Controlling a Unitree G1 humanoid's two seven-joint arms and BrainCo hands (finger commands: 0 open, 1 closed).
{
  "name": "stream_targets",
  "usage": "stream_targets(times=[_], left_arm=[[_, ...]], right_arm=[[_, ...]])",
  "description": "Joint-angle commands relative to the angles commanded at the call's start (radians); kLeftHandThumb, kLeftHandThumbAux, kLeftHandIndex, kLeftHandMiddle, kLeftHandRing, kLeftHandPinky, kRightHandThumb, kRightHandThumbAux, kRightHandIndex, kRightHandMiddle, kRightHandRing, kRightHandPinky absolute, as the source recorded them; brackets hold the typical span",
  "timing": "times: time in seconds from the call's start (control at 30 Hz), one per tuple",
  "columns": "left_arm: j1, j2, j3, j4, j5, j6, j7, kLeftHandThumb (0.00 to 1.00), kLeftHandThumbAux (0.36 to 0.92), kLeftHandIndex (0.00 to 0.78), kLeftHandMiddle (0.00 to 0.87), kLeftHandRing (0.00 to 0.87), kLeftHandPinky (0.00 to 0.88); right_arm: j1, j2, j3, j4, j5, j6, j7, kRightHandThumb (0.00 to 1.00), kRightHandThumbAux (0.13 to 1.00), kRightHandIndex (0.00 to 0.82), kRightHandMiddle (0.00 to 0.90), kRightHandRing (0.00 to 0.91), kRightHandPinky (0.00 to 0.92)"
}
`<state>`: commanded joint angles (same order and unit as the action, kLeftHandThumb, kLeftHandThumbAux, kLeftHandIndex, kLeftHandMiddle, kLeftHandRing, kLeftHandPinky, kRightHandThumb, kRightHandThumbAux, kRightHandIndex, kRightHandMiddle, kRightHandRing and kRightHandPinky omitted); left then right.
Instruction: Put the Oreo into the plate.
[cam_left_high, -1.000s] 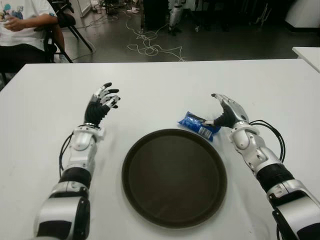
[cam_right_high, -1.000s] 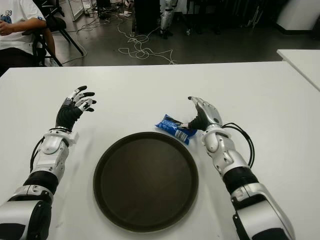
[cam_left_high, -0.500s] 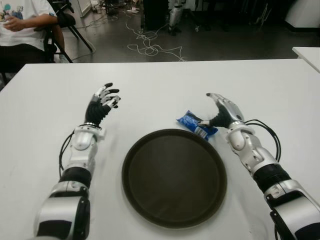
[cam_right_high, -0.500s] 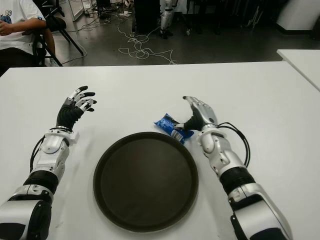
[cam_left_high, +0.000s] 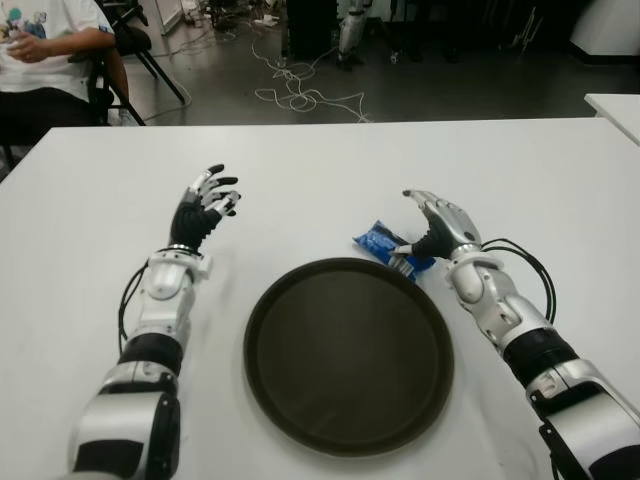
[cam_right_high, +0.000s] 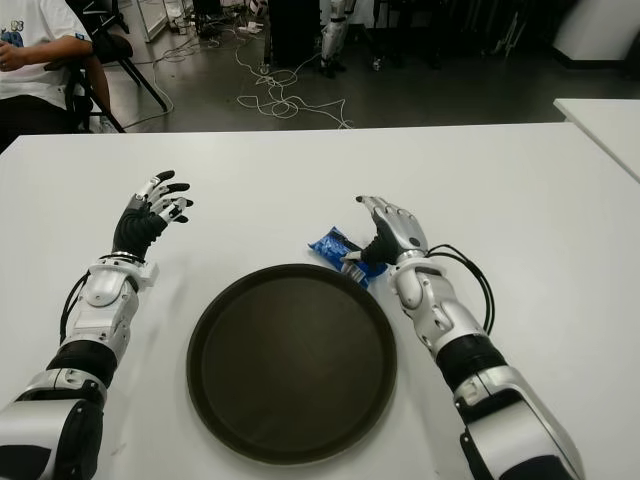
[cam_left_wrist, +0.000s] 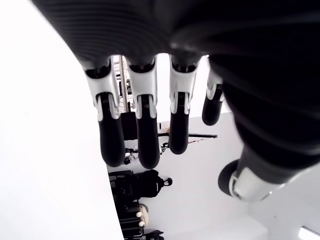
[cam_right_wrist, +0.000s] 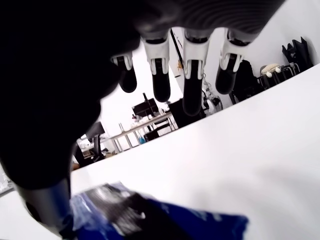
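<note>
The right hand (cam_left_high: 437, 225) is held with fingers spread over the Oreo (cam_left_high: 385, 245) at the plate's (cam_left_high: 260, 350) far-right rim, nothing grasped.

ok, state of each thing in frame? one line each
Oreo pack: lying on the table, just past the plate's far rim, not in it.
Plate: flat on the table, empty.
Right hand: over the pack's right end, fingers spread, not closed on it.
Left hand: left of the plate, fingers spread, holding nothing.
</note>
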<state>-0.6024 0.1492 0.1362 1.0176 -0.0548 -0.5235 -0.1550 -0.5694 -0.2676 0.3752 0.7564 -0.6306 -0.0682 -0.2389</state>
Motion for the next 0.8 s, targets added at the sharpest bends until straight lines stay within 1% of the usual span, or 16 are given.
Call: stream_targets(times=[0.27, 0.47, 0.8], left_arm=[[0.000, -0.002, 0.001, 0.000, -0.001, -0.003, -0.005, 0.239, 0.641, 0.159, 0.265, 0.311, 0.404], [0.001, -0.003, 0.003, 0.001, -0.004, -0.001, -0.004, 0.271, 0.655, 0.153, 0.258, 0.305, 0.400], [0.000, -0.002, 0.000, 0.000, -0.001, -0.002, -0.007, 0.270, 0.656, 0.151, 0.261, 0.308, 0.404]], right_arm=[[-0.009, 0.002, 0.005, 0.029, 0.001, -0.011, -0.013, 0.000, 0.762, 0.130, 0.178, 0.198, 0.204], [-0.012, 0.005, 0.007, 0.038, 0.008, -0.015, -0.015, 0.000, 0.760, 0.119, 0.173, 0.188, 0.189], [-0.019, 0.007, 0.008, 0.053, 0.010, -0.012, -0.011, 0.000, 0.764, 0.125, 0.176, 0.195, 0.193]])
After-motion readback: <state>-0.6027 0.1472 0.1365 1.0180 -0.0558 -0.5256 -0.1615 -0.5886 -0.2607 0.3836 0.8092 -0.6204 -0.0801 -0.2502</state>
